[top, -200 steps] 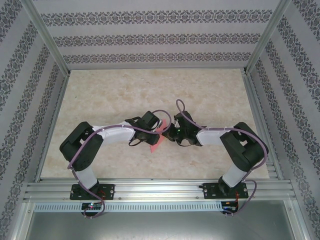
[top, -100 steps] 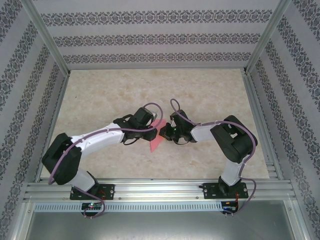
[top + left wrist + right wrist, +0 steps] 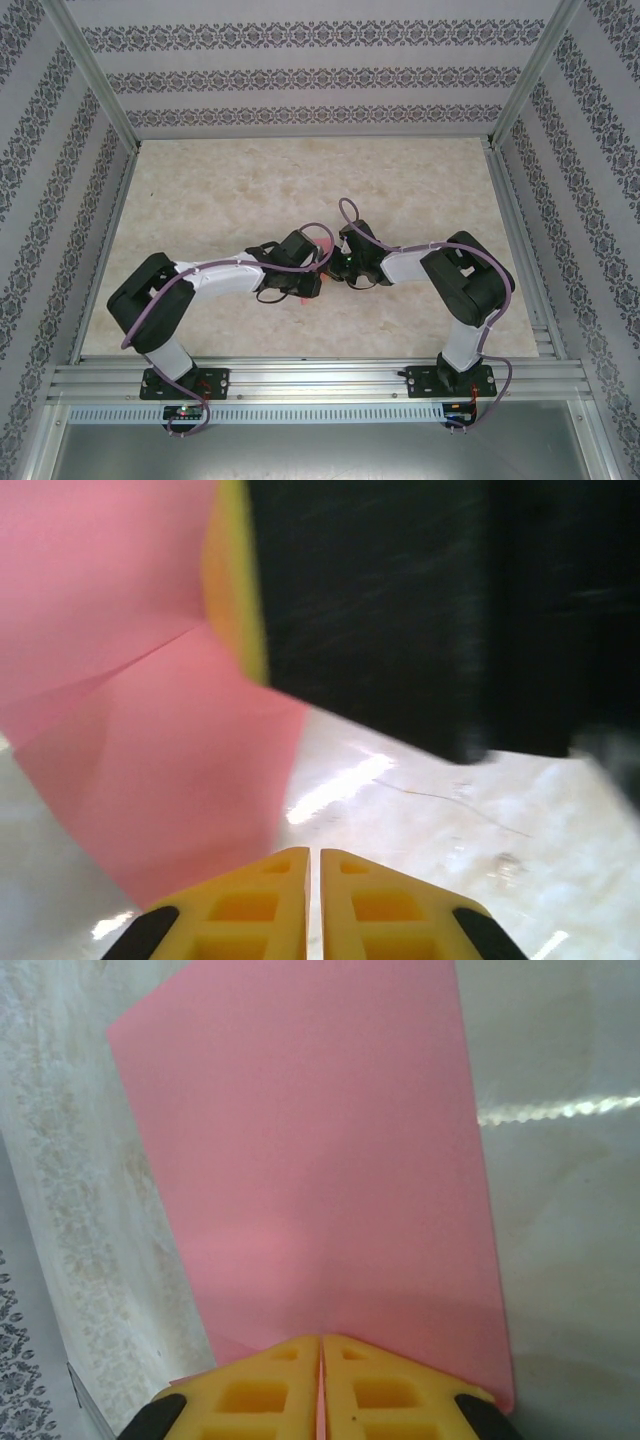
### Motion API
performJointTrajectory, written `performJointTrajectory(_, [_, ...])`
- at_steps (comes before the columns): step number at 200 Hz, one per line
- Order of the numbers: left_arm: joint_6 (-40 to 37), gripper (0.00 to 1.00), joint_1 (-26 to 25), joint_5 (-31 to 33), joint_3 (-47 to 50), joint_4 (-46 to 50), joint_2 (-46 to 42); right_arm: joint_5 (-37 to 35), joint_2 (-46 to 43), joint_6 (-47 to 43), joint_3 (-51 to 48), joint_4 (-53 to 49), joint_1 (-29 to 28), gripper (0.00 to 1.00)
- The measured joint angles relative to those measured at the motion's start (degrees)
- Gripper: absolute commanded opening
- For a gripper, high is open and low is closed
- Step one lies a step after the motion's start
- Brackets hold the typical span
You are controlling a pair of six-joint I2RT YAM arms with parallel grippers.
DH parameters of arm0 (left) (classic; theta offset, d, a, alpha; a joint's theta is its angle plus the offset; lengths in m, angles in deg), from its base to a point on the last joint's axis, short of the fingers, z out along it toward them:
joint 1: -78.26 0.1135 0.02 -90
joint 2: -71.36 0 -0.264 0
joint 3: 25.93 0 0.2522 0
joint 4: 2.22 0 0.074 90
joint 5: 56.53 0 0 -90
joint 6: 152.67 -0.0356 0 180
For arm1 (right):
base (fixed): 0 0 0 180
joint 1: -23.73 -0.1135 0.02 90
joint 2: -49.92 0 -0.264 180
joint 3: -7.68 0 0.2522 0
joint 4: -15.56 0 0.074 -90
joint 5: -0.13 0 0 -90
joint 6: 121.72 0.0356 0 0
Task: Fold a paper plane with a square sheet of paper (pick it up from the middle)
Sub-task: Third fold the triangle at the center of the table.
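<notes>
Square sheet of paper (image 3: 320,1160), pink, sits between both pincers over the middle of the tabletop (image 3: 220,190). Right pincer (image 3: 321,1345) is slightly open at its near edge. Left pincer (image 3: 313,855) has fingers almost touching at the paper's lower corner; any grip is unclear.

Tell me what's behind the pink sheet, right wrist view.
Marbled table shows either side of the pink sheet, which the right gripper reaches; what lies directly behind it is covered.
</notes>
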Motion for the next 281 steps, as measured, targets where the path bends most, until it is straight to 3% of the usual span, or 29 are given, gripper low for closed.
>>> performJointTrajectory(67, [0.6,0.05,0.0,4.3,1.4,-1.2,1.6,0.0,-1.6,-1.6,0.8,-3.0,0.0,0.18])
performJointTrajectory(111, [0.6,0.04,0.0,4.5,2.9,-3.7,1.0,0.6,-5.9,-3.2,0.9,-3.9,-0.8,0.09])
performJointTrajectory(164, [0.7,0.03,0.0,5.1,3.2,-4.0,0.9,0.8,-3.0,-3.2,1.0,-3.5,-3.8,0.05])
performJointTrajectory(281, [0.8,0.01,0.0,6.9,5.5,-7.3,-0.2,0.9,0.8,-4.7,1.0,-0.3,-0.1,0.07])
